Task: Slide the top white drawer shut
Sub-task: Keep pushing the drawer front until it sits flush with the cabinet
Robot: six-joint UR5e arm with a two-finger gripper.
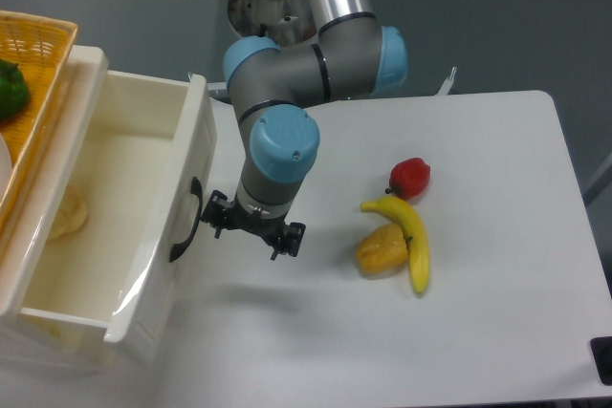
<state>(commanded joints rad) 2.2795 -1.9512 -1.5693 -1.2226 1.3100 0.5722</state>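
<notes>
The glossy white plastic top drawer (115, 236) — a deep, smooth-walled box with a panelled front and one curved black handle (185, 221) — juts out from the left of the scene, partly open, its rim catching a bright sheen. Inside, partly hidden under the cabinet's front edge, lies a pale, lumpy bread roll (65, 215). Just right of the handle hangs the black two-finger gripper (251, 229) of the grey arm with light-blue joint caps; its near-left tip sits at the handle or close beside it — actual contact cannot be made out. The fingers stand apart with nothing between them. At the far left, above the drawer, rests a woven yellow basket (38, 45) holding a green pepper (10, 89). On the matte white table (497, 312), well right of the gripper, lie a shiny red pepper (411, 177), a curved yellow banana (411, 234) and, touching the banana, an orange-yellow pepper (382, 249). No writing or label is legible.
</notes>
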